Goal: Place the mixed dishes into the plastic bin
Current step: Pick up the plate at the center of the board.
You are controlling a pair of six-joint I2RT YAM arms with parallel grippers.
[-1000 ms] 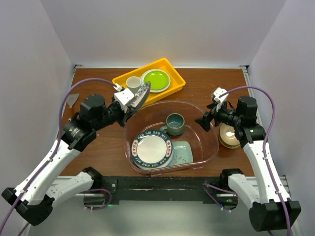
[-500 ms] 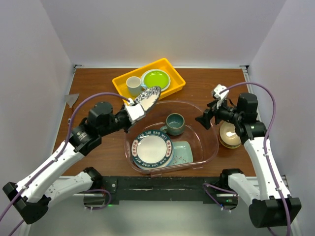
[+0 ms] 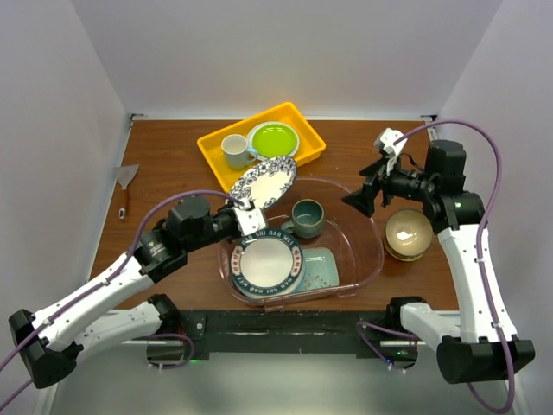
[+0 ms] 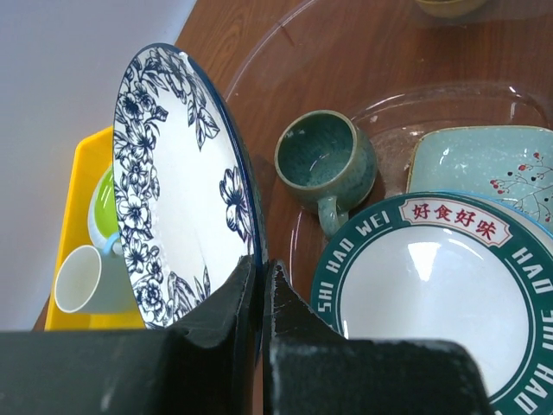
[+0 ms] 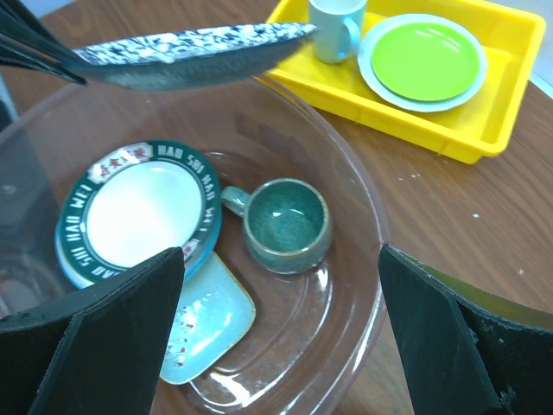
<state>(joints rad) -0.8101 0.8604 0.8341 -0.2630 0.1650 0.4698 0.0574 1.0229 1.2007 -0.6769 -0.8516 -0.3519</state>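
My left gripper (image 3: 251, 207) is shut on the near edge of the blue-floral plate (image 3: 269, 180) and holds it tilted above the far-left rim of the clear plastic bin (image 3: 375, 246). The left wrist view shows the fingers pinching the plate (image 4: 168, 181) at its rim. Inside the bin lie the dark teal mug (image 3: 307, 216), the white plate with a green lettered rim (image 3: 266, 262) and the mint-green tray (image 3: 326, 268). The tan bowl (image 3: 408, 232) sits on the table right of the bin. My right gripper (image 3: 362, 199) is open and empty above the bin's right side.
A yellow tray (image 3: 212, 142) at the back holds a white mug (image 3: 233, 150) and a lime-green plate (image 3: 275, 138). A small scraper (image 3: 125, 183) lies at the table's left edge. Walls close in on three sides.
My left arm has carried the blue-floral plate right and nearer, from beside the yellow tray to over the bin's rim. My right gripper has pulled back, uncovering the tan bowl.
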